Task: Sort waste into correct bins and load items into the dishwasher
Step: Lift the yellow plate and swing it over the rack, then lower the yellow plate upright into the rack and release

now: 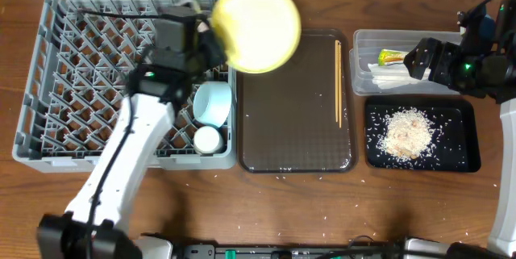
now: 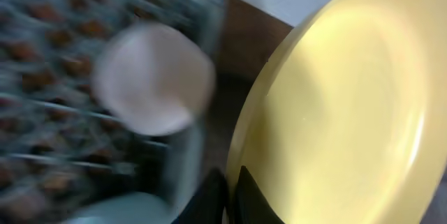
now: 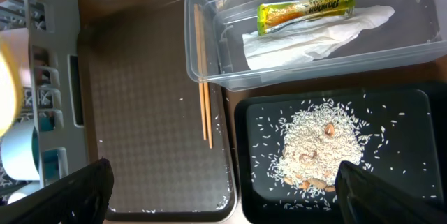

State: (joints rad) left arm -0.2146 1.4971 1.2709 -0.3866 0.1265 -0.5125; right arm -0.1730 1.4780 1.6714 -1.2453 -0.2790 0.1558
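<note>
Yellow plate [image 1: 256, 27] tilted, aloft over right edge of dish rack [image 1: 97, 159] and top-left corner of brown tray [image 1: 294, 122]; left fingers [image 2: 209, 206] pinch its rim. Tray middle open, chopsticks [image 1: 337, 81] near its right edge. Right fingers [image 3: 77, 196] spread wide, empty, above clear tub [image 1: 361, 65].

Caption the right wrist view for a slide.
Snack wrapper and white paper in the clear tub, rice scraps on the black tray, chopsticks on brown tray.

Overhead faces straight down over the whole table [image 1: 242, 210]. The left wrist view is tight on a round yellow plate [image 2: 335, 105] just past the left fingers [image 2: 251, 203]. The right wrist view looks down from higher, beyond the right fingers [image 3: 70, 196]; overhead shares its clear rectangular plastic tub [image 3: 230, 77] and shallow black rectangular tray [image 3: 412, 119].
</note>
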